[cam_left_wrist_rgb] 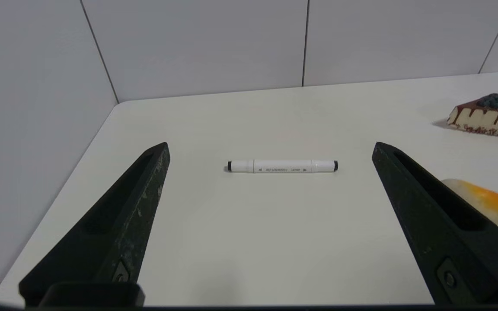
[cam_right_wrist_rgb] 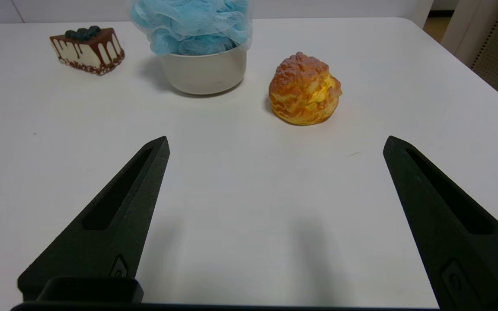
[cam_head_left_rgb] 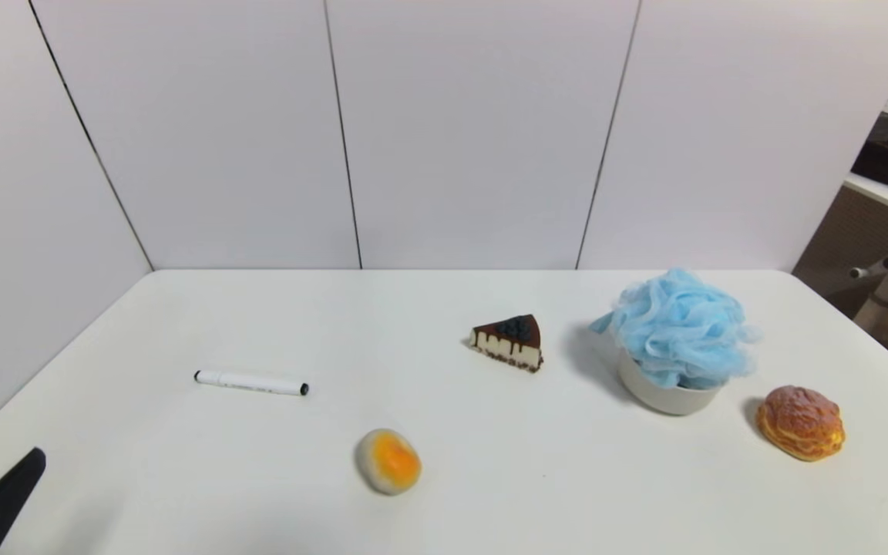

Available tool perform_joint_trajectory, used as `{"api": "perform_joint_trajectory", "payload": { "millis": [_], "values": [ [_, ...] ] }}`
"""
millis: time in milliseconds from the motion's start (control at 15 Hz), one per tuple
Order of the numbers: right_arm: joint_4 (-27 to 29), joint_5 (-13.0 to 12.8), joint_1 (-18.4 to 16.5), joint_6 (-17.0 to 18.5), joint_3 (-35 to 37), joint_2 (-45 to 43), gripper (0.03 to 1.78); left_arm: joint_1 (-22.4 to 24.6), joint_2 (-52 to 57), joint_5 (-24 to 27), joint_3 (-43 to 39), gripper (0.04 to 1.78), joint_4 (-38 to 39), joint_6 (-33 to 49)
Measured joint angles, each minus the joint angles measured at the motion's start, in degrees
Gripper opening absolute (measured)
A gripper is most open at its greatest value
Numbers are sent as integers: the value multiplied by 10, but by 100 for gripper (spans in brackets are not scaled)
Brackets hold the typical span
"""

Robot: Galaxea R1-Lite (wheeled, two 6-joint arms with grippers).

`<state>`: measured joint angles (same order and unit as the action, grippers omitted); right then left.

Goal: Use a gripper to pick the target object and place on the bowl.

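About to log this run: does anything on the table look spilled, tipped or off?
Nothing spilled or tipped. The blue pouf sits in the bowl, bulging over its rim. The cake slice, cream puff and marker lie apart on the table. Both claws are open.

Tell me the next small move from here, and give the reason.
Probably none beyond keeping both arms back: the blue pouf already sits on the bowl, overflowing its rim. The right gripper is open and empty over bare table, short of the cream puff; the left gripper is open high and well back from the marker.
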<state>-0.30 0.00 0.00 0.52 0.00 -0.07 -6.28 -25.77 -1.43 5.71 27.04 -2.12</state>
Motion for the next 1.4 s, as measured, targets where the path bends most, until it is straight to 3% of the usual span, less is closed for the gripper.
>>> {"api": "perform_joint_trajectory", "payload": {
  "millis": [200,600,867,1067,1400],
  "values": [
    [0,0,0,0,0,0,171,5,65,1,-48,169,-38,1],
    [0,0,0,0,0,0,171,31,106,16,-57,169,-86,4],
    [0,0,0,0,0,0,171,50,170,34,-57,169,-181,11],
    [0,0,0,0,0,0,171,55,229,11,-57,169,-257,15],
    [0,0,0,0,0,0,171,56,256,6,-57,169,-271,37]
  ]
}}
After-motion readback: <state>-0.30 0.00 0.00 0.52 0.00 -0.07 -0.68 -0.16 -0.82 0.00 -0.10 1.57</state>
